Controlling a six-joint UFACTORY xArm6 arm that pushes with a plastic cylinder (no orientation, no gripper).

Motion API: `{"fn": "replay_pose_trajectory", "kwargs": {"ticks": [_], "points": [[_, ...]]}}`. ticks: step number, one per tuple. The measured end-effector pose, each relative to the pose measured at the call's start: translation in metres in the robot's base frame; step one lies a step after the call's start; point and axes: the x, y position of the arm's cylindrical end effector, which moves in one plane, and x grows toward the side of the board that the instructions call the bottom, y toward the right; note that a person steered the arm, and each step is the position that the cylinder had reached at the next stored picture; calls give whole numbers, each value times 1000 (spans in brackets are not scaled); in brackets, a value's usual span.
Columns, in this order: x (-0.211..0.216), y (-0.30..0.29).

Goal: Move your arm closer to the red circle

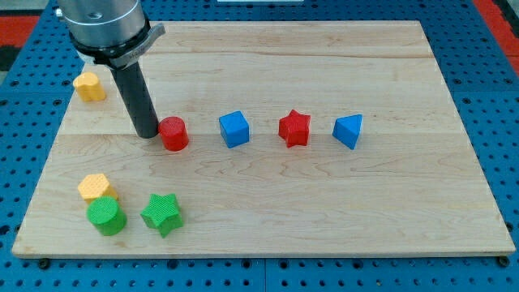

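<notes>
The red circle [173, 134], a short red cylinder, stands on the wooden board [268, 211] left of the middle. My tip [147, 132] is at the circle's left side, right up against it or a hair apart. The dark rod rises from there to the arm's grey housing at the view's top left.
A blue cube [234, 129], a red star [294, 128] and a blue triangle [348, 130] line up to the right of the circle. A yellow block [90, 85] lies at the left edge. A yellow hexagon [96, 188], a green cylinder [106, 216] and a green star [160, 213] sit at the bottom left.
</notes>
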Motion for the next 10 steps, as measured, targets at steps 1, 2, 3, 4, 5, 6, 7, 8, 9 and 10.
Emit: {"fn": "replay_pose_trajectory", "kwargs": {"ticks": [1, 2, 3, 4, 5, 6, 7, 8, 9, 10], "points": [[-2, 0], [-2, -8], [-2, -32], [-2, -49], [-2, -64], [-2, -72], [-2, -80], [-2, -91], [-2, -95], [-2, -95]]}}
